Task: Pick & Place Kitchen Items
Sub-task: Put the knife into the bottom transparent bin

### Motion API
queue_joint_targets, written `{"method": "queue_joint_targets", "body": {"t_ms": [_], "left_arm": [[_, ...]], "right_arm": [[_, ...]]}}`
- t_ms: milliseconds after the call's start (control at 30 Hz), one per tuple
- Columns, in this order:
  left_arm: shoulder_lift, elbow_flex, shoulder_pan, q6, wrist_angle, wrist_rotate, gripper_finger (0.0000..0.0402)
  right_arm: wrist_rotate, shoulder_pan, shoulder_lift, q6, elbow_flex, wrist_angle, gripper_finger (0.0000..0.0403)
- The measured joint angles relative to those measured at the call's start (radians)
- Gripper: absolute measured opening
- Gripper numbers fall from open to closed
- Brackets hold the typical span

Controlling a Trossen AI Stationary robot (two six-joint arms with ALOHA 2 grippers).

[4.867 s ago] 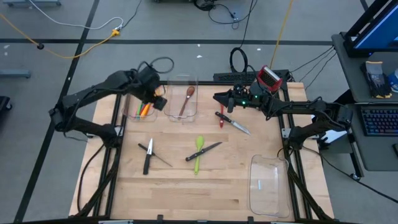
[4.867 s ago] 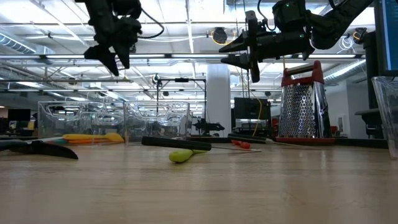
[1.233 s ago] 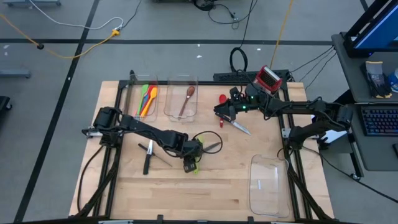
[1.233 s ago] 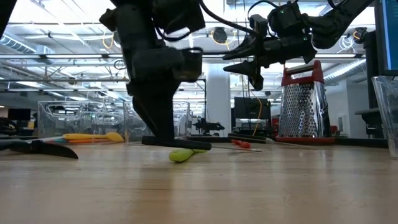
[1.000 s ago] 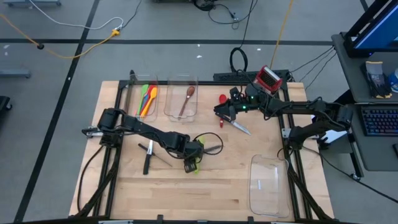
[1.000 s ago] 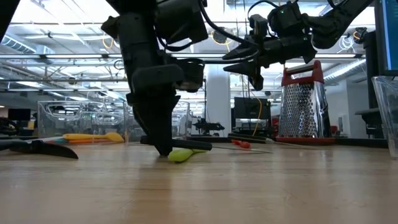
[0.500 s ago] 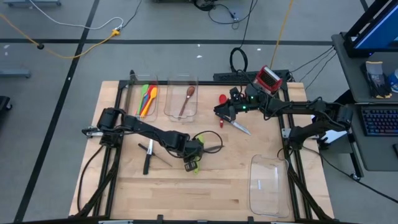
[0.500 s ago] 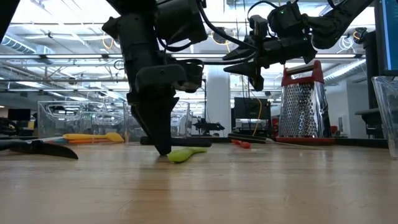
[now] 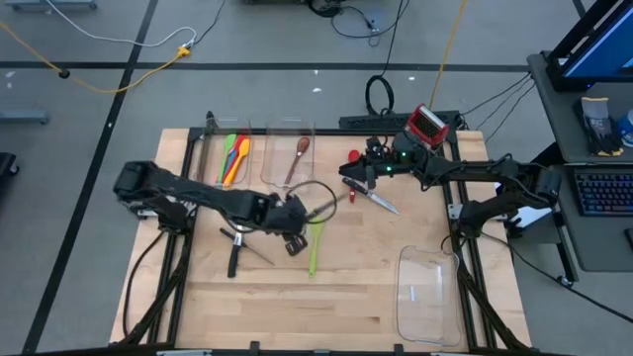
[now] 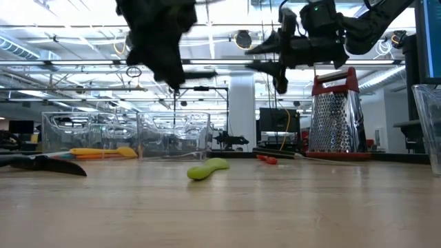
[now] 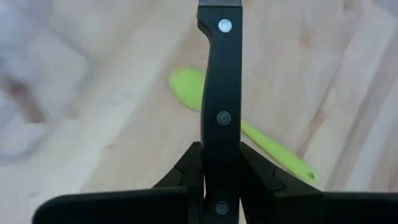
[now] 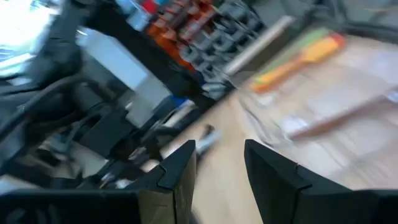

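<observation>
My left gripper (image 9: 295,229) is shut on a black-handled knife (image 11: 219,74) and hangs well above the table's middle; it also shows in the low view (image 10: 169,69). A green spatula (image 9: 315,243) lies flat on the table below it. My right gripper (image 9: 348,171) is open and empty, up in the air at the far right; its fingers show apart in the right wrist view (image 12: 217,165). Below it, a red spoon (image 9: 353,188) and a steel knife (image 9: 377,202) lie on the table. Two more knives (image 9: 235,247) lie crossed at the left. My left gripper pinches the knife's black handle (image 11: 219,134) by its two narrow edges between the two fingers. The handle's riveted end sticks out forward past the fingertips. The knife is lifted clear of the table; its blade does not show in the wrist view.
Two clear bins stand at the far edge, one with coloured utensils (image 9: 232,158), one with a wooden spoon (image 9: 295,158). A red-and-silver grater (image 9: 427,124) stands far right. An empty clear bin (image 9: 430,289) sits near right. The near table is bare wood.
My left gripper has come lower and toward the table's middle and near edge, and picked up the black-handled knife; the knife is now lifted clear. The green spatula has stayed on the table. My right gripper has kept about the same height.
</observation>
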Motion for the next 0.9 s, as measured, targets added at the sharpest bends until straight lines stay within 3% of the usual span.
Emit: {"method": "queue_joint_targets", "body": {"t_ms": [200,433,633,900], "left_arm": [[-0.14,0.0,0.004,-0.125,-0.084,-0.199,0.0052],[-0.228,0.001,0.022,-0.148,0.032,-0.334,0.0052],[-0.232,0.001,0.072,0.029,0.299,-0.217,0.0051],[-0.229,0.001,0.151,0.088,0.545,0.056,0.0051]], "right_arm": [[-0.075,0.0,0.0,0.072,0.0,0.25,0.013],[-0.11,0.022,0.0,0.135,0.0,0.394,0.013],[-0.102,0.074,0.0,0.091,0.0,0.405,0.013],[0.119,0.163,-0.001,-0.072,0.0,0.519,0.0131]]}}
